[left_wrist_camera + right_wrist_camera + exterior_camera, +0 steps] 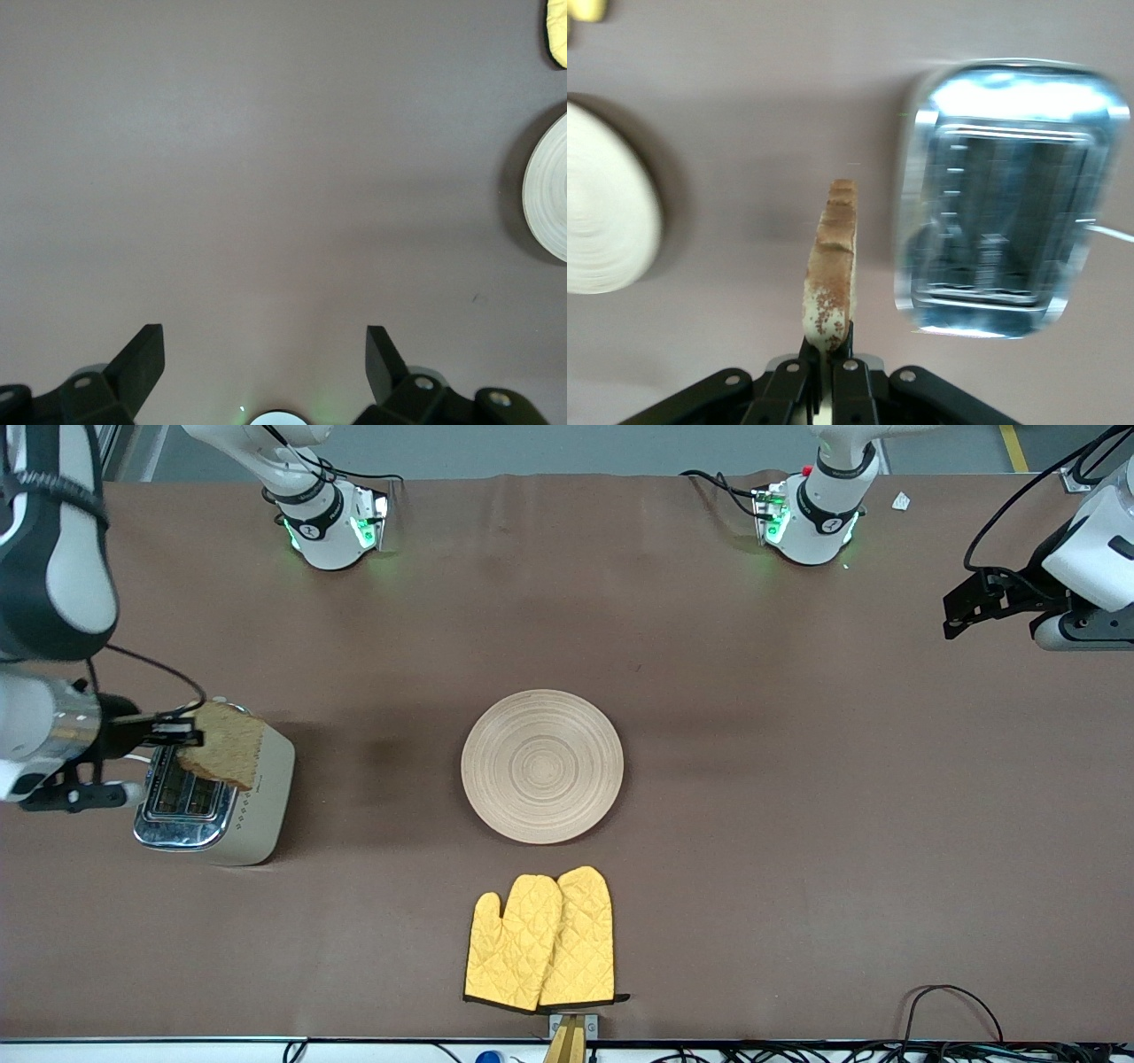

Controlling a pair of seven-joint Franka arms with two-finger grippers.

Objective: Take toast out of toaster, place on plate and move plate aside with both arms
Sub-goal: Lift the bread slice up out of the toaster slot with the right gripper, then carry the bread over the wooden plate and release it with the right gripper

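My right gripper (190,735) is shut on the toast (223,744), a speckled tan-brown slice, and holds it in the air over the toaster (217,797). In the right wrist view the toast (831,266) stands edge-on between the jaws of the right gripper (827,347), beside the toaster's chrome top (1005,195). The round pale beige plate (542,766) lies at the table's middle, bare. It also shows in the right wrist view (602,221) and the left wrist view (549,199). My left gripper (961,615) is open and empty, held over the table at the left arm's end, and it shows in its own view (266,354).
A pair of yellow oven mitts (542,941) lies nearer to the front camera than the plate. The two arm bases (332,522) (811,514) stand along the table's back edge. Cables (952,1010) run along the front edge.
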